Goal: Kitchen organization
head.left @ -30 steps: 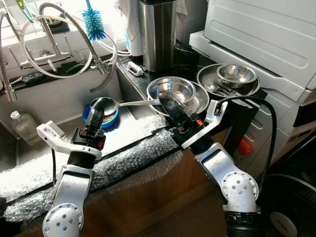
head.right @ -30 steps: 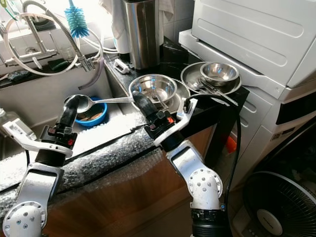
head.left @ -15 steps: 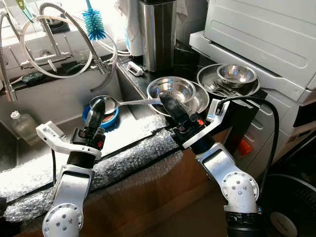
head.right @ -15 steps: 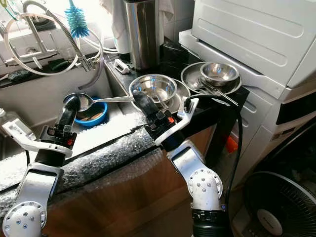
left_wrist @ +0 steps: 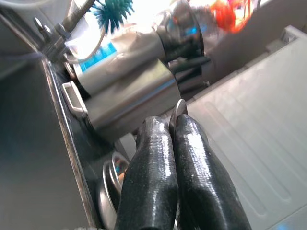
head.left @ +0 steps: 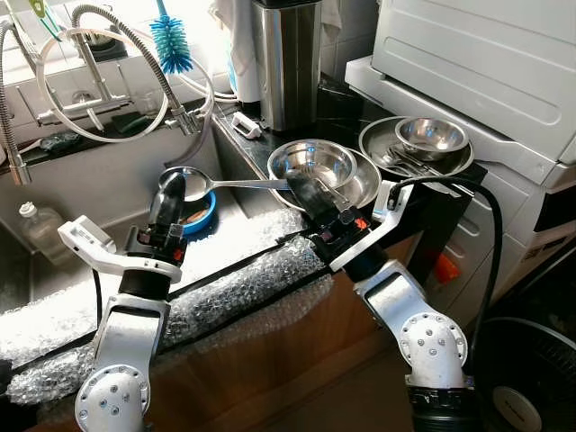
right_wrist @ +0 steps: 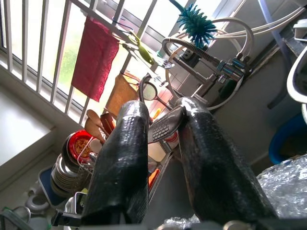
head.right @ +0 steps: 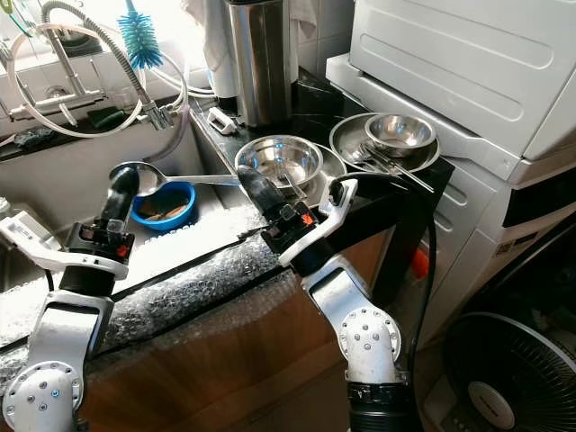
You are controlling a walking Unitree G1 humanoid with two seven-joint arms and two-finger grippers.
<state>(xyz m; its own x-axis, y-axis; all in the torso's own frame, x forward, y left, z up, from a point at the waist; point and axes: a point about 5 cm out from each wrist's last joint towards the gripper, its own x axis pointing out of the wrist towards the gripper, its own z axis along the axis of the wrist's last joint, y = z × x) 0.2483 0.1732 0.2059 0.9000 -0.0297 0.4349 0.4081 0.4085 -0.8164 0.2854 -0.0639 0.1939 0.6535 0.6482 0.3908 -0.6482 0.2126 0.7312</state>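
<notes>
A steel ladle [head.left: 194, 183] hangs level over the sink, its bowl to the left and its thin handle [head.left: 245, 184] running right. My left gripper [head.left: 170, 184] is shut on the rim of the ladle's bowl; in the left wrist view a thin metal edge [left_wrist: 179, 108] sticks out between the closed fingers. My right gripper [head.left: 296, 180] holds the far end of the handle, which sits between its two fingers [right_wrist: 125, 143] in the right wrist view. Below the ladle lies a blue bowl [head.left: 202, 217] in the sink [head.left: 99, 184].
Stacked steel bowls [head.left: 317, 164] sit on the black counter just behind my right gripper. A plate with a small bowl and utensils [head.left: 430, 137] is further right. Bubble wrap [head.left: 245, 279] covers the counter's front edge. A steel canister [head.left: 286, 63], hoses, a bottle [head.left: 40, 230] and a white appliance [head.left: 477, 63] surround the area.
The ladle and both grippers have shifted a little to the left and up. The blue bowl under the ladle is now more exposed.
</notes>
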